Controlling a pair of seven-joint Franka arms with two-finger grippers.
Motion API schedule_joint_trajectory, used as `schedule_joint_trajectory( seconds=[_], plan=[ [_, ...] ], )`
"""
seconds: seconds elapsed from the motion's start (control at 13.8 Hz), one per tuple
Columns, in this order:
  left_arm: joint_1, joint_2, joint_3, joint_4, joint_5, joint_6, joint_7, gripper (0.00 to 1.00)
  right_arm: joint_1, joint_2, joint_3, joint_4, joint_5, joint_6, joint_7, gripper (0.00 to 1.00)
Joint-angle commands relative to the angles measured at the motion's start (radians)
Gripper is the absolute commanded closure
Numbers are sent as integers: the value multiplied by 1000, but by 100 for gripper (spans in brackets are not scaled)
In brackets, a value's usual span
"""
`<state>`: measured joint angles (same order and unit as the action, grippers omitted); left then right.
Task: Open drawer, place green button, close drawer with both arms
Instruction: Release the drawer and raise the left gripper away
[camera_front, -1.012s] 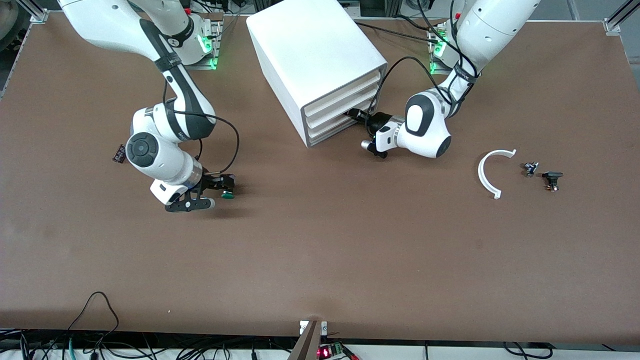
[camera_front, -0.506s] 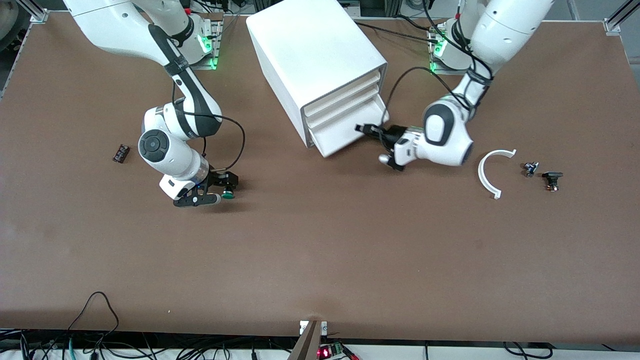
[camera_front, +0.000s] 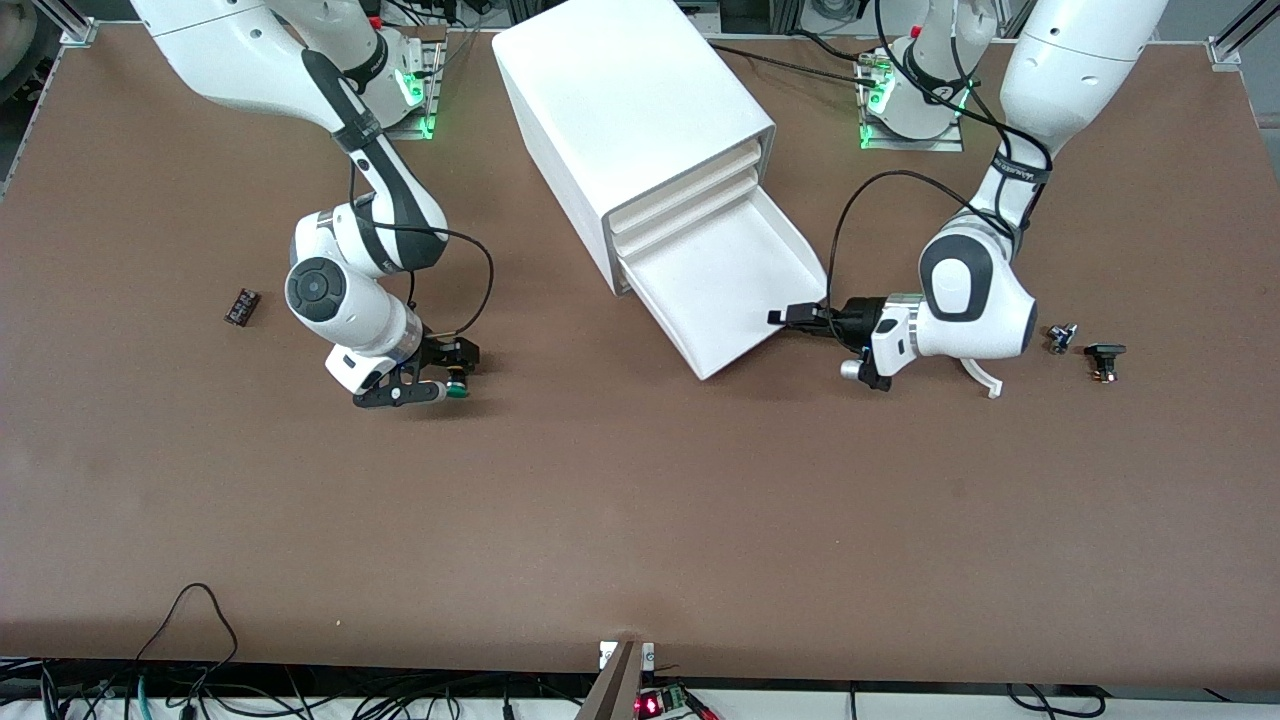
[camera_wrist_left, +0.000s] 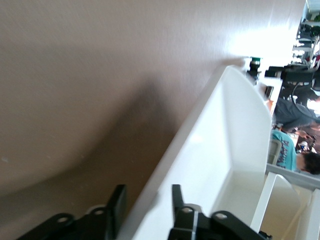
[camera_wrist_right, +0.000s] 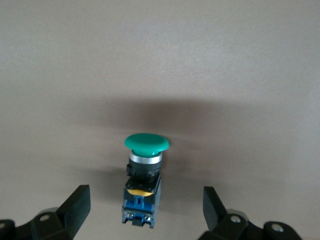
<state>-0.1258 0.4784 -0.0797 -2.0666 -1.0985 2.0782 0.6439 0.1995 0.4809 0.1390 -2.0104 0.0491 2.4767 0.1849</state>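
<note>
The drawer (camera_front: 720, 290), the lowest tray of the white cabinet (camera_front: 630, 100), stands pulled far out over the table. My left gripper (camera_front: 783, 318) is at the drawer's front wall, at the corner toward the left arm's end. In the left wrist view the drawer (camera_wrist_left: 225, 140) runs between the fingers of the left gripper (camera_wrist_left: 146, 204), which straddle its wall with a gap showing, open. The button (camera_wrist_right: 145, 175), with its green cap and blue body, lies on the table. My right gripper (camera_wrist_right: 146, 202) is open around it, fingers wide and clear of it. From the front, the button (camera_front: 457, 390) sits by the right gripper (camera_front: 450, 372).
A white curved strip (camera_front: 985, 378) lies partly under the left arm. Toward the left arm's end lie a small metal part (camera_front: 1060, 337) and a black flat-topped part (camera_front: 1103, 358). A small dark block (camera_front: 241, 306) lies toward the right arm's end.
The drawer has slid from nearly shut to far out, drawn by my left gripper, whose fingers now stand apart on its wall. The right gripper has shifted slightly around the button.
</note>
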Motion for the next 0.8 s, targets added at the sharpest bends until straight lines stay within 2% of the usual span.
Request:
schedule_joint_trajectory(
  seconds=[0.0, 0.22, 0.43, 0.58, 0.65, 0.72],
  plan=[
    [9, -102, 0, -16, 112, 93, -29, 0, 14, 15, -1, -11, -3, 19, 22, 0],
    [142, -246, 0, -26, 201, 108, -32, 0, 14, 28, -1, -13, -8, 19, 25, 0],
    [166, -338, 1, -29, 221, 108, -29, 0, 14, 28, -1, -33, -8, 18, 62, 0],
    [186, -430, 11, -15, 418, 102, -32, 0, 21, 28, 1, -45, -23, 18, 84, 4],
    [187, -478, 15, 8, 539, 68, -35, 0, 23, 28, 1, -45, -29, 18, 84, 19],
    [189, -504, 32, 64, 649, -14, -53, 0, 23, 28, 1, -44, -29, 15, 85, 43]
  ],
)
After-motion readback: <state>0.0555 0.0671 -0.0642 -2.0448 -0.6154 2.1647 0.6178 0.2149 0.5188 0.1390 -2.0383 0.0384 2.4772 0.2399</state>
